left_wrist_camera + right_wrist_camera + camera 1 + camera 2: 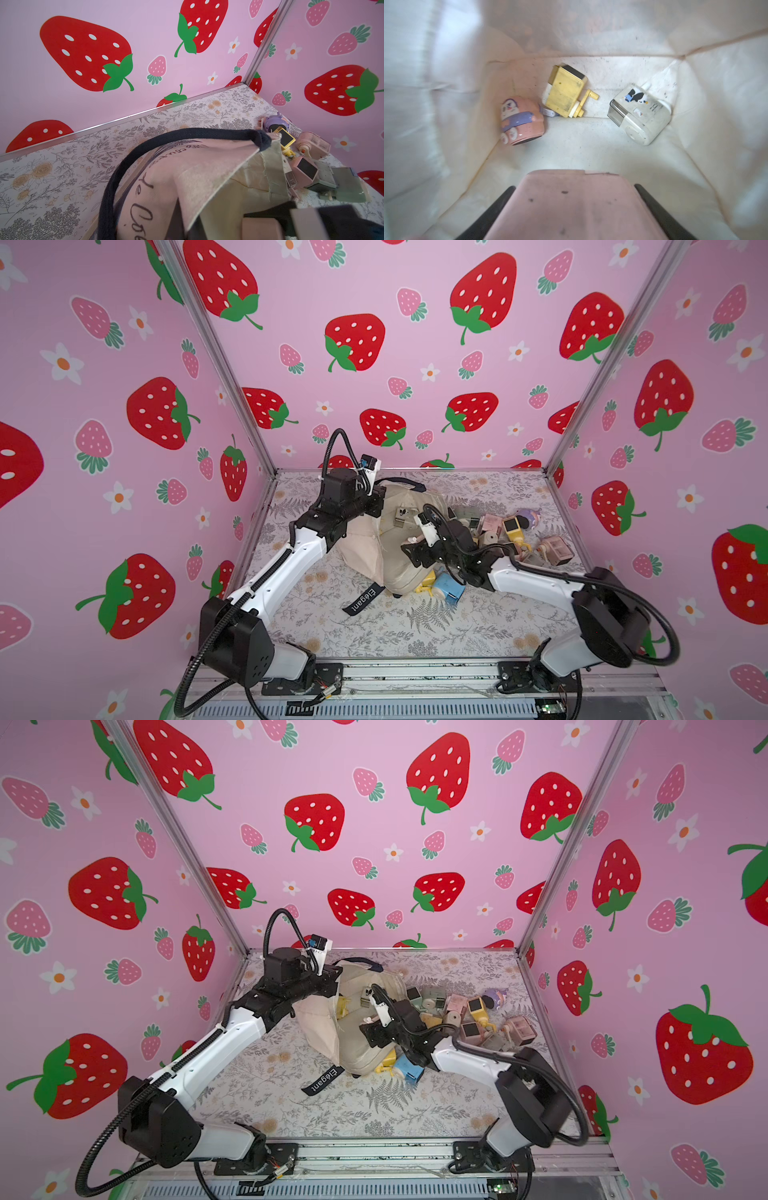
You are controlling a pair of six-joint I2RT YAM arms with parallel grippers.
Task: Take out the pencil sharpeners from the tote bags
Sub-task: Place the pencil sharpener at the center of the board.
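Pink sharpener [571, 205] sits gripped between the right jaws, inside the tote [591, 149].

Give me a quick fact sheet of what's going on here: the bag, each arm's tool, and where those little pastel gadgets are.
Bag: cream tote bag on the floral table, mouth open
Left tool: shut on the tote bag's rim
Right tool: inside the bag, shut on a pink sharpener
Left in bag: yellow sharpener, white sharpener, round pink character sharpener
Already out: pile of sharpeners beside the bag; blue sharpener by its near side
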